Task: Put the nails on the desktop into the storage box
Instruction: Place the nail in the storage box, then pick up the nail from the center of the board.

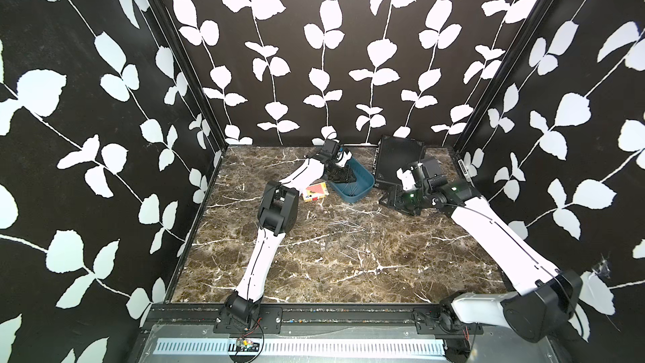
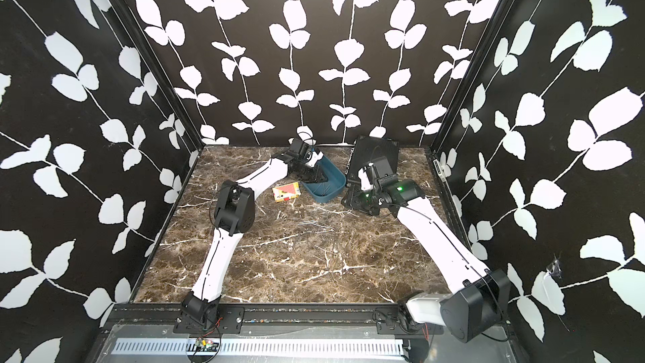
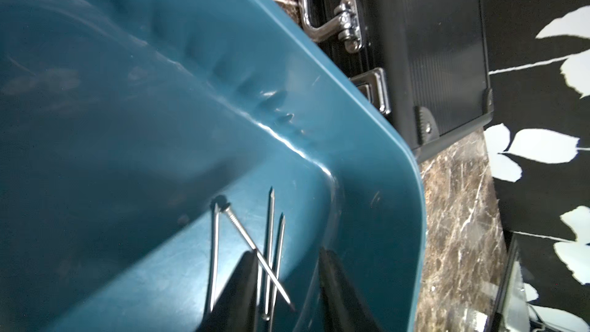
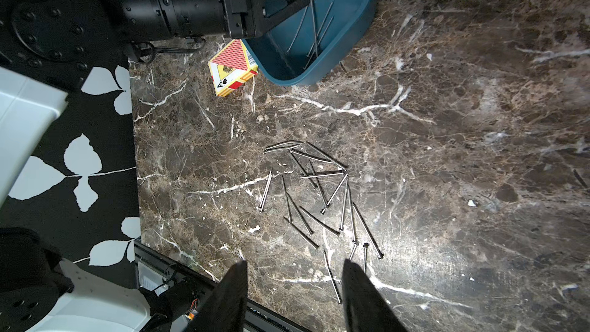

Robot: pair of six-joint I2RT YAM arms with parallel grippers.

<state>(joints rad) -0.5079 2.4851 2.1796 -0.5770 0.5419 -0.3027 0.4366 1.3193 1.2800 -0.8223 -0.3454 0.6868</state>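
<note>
Card box (image 1: 315,192) first, red and white, just beside the blue storage box (image 1: 352,194) near the desktop's (image 1: 314,267) far edge. Inside that box we find the left gripper (image 3: 285,253), fingers apart and holding nothing — a few nails (image 3: 271,244) lie loose on its floor at their tips. Scattered nails (image 4: 319,193) cover the desktop's middle. Rightward, in front of the black case (image 1: 398,158), the right gripper (image 4: 294,263) hangs above the desktop, fingers spread and empty.

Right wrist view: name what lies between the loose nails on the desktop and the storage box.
Only bare desktop separates the loose nails from the storage box, as the right wrist view shows.
</note>
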